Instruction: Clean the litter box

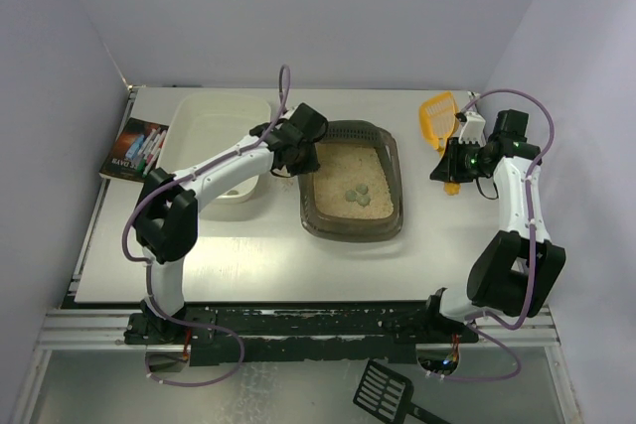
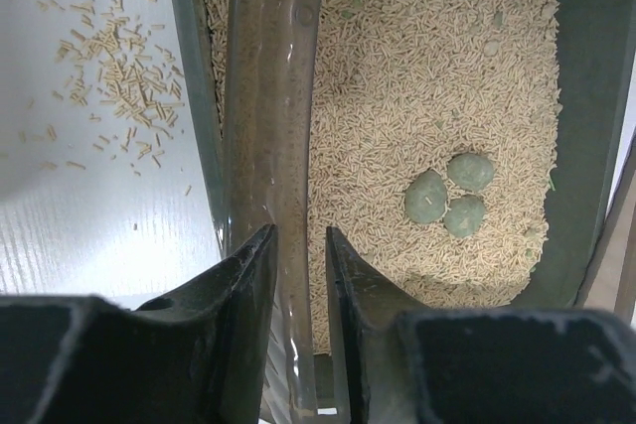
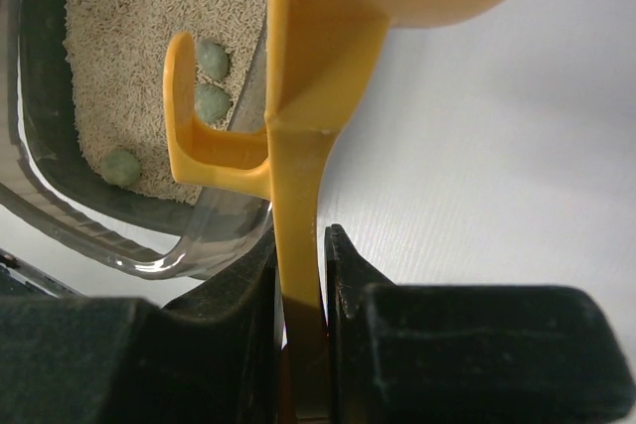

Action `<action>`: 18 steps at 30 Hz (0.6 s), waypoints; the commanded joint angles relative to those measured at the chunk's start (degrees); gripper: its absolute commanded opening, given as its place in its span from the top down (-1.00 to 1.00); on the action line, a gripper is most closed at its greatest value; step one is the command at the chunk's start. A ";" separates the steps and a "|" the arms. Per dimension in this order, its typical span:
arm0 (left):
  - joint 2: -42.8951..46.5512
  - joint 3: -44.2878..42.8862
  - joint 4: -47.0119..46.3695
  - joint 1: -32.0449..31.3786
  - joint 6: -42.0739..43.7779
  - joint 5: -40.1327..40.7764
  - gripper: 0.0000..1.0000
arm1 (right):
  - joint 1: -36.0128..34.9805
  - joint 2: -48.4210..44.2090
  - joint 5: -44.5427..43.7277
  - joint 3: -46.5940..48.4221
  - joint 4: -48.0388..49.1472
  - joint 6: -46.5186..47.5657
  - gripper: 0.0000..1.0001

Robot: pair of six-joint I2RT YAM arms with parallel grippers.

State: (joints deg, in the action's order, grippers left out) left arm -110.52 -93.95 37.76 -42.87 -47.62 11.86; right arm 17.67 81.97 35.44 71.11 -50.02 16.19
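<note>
The litter box (image 1: 353, 233) is a dark translucent tray of beige litter at mid table, with three grey-green lumps (image 1: 356, 195) together in it. My left gripper (image 1: 298, 158) is at its left rim. In the left wrist view the jaws (image 2: 300, 240) straddle that rim (image 2: 268, 96), narrowly open, with a thin gap on the inner side; the lumps (image 2: 447, 196) lie to the right. My right gripper (image 1: 452, 172), right of the box, is shut on the handle (image 3: 298, 196) of an orange scoop (image 1: 438, 114). The right wrist view shows the box corner (image 3: 60, 186) and the lumps (image 3: 211, 101) beyond.
A white plastic tub (image 1: 224, 99) stands left of the litter box, under my left arm. A book (image 1: 134, 148) lies at the far left edge. Spilled litter grains (image 2: 119, 86) dot the table left of the box. A black scoop (image 1: 383, 392) lies below the table's front rail.
</note>
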 commanded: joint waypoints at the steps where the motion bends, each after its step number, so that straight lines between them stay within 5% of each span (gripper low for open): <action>1: -0.03 -1.40 0.54 -0.26 0.54 2.59 0.28 | 0.70 0.08 0.63 1.23 0.00 0.69 1.00; 18: -1.39 0.47 -1.36 -2.35 4.69 2.07 0.28 | 0.70 0.27 0.89 1.49 -0.08 0.81 1.00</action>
State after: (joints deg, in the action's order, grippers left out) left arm -110.85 -93.27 37.52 -44.07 -44.71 12.80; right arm 17.67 82.13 35.44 71.11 -50.04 16.51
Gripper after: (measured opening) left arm 0.364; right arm 0.169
